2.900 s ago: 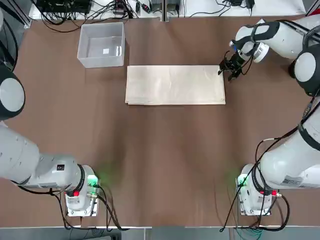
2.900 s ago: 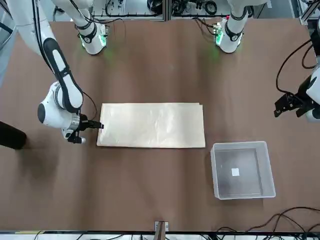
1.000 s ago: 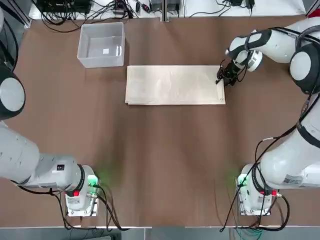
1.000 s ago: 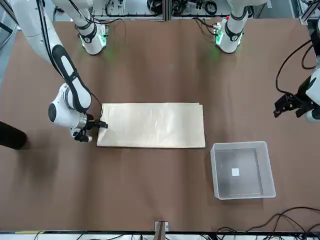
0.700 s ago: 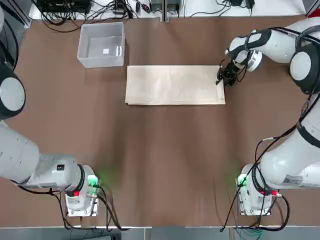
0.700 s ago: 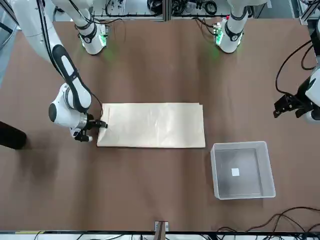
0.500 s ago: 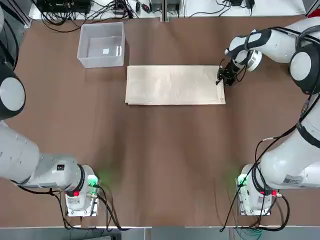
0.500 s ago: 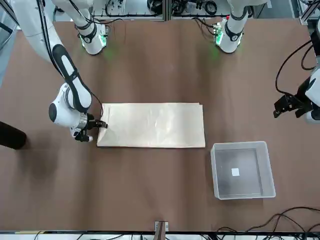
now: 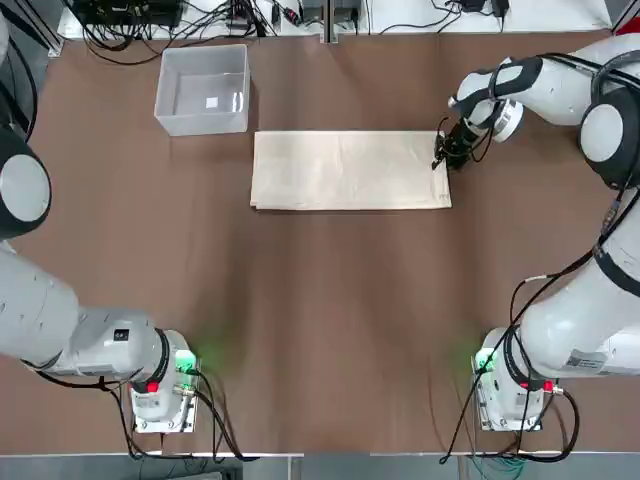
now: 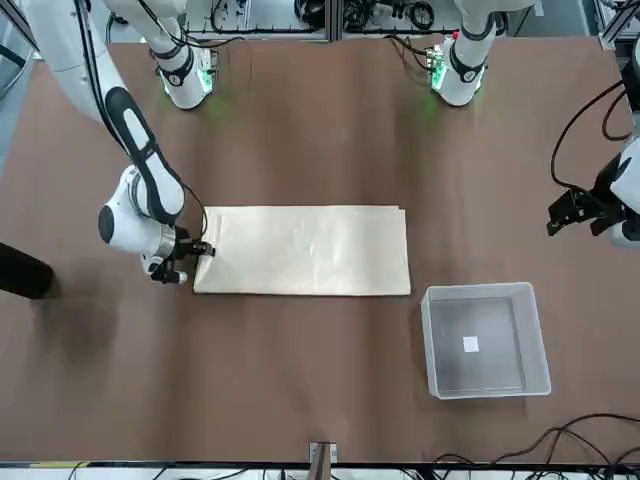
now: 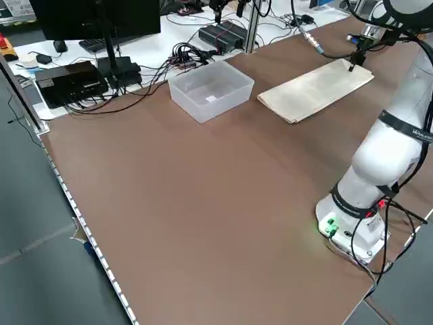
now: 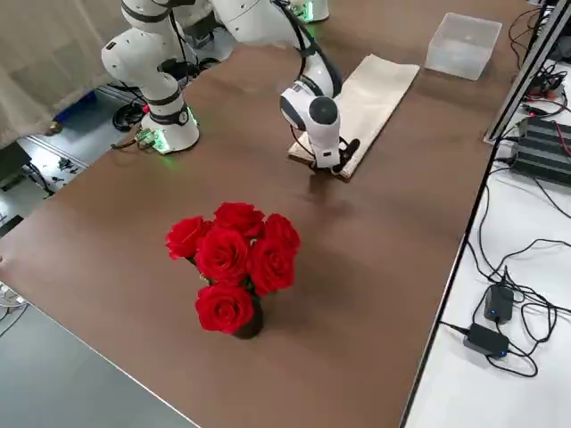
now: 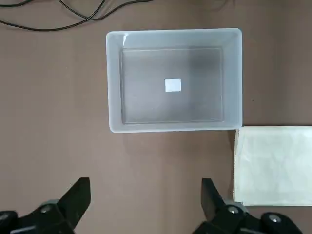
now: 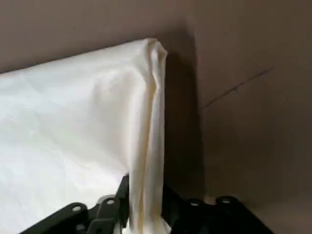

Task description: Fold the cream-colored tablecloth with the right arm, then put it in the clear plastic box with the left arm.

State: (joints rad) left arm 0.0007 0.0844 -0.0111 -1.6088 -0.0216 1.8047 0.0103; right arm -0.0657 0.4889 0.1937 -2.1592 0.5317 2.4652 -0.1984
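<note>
A brown table point(image 9: 320, 300) carries red roses point(image 12: 234, 259); cables point(image 11: 196, 51) and a monitor point(image 11: 95, 17) crowd a white bench.

Tablecloth point(image 9: 350, 170) mid-table, clear box point(image 9: 203, 90) beyond its left end, roses point(image 12: 233, 264) far right.

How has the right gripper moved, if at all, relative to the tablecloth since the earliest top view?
Yes. The right gripper has moved from beside the tablecloth onto its short edge by the far corner.

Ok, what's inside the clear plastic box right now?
The small square clear plastic box holds nothing but a small white label on its floor. The flat cream-colored tablecloth lies outside it on the brown table. Nothing in the box is covered.
</note>
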